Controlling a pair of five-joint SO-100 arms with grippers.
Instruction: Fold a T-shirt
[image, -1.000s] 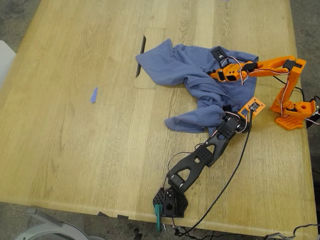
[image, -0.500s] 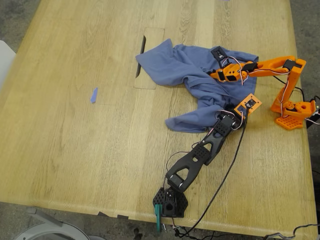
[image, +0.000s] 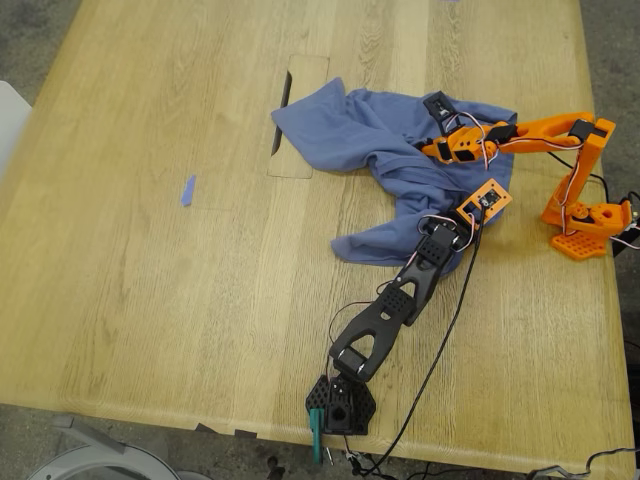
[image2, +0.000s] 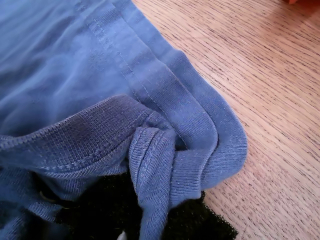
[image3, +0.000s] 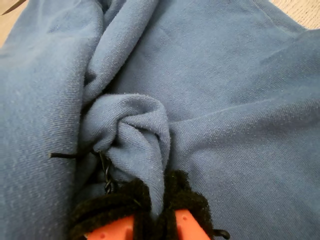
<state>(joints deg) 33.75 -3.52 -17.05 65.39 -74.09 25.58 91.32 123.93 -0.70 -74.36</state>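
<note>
My first end effector (image: 462, 222), on the black arm (image: 390, 310) reaching in from six o'clock in the exterior view, is clamped on the ribbed hem of the T-shirt (image: 380, 150). The T-shirt lies crumpled on the wooden surface (image: 150, 280). Farther back, my second end effector (image: 440, 128), on the orange arm (image: 540, 130) coming from three o'clock, pinches a fold of cloth.

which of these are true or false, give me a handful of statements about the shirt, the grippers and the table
1. The T-shirt lies crumpled, not folded flat. True.
2. My second gripper is open, clear of the cloth. False: it is shut on a bunched fold.
3. My first gripper has ribbed hem fabric at its jaws. True.
4. The blue tape scrap lies on the shirt. False: it lies apart on the bare table, toward the exterior view's left.
</note>
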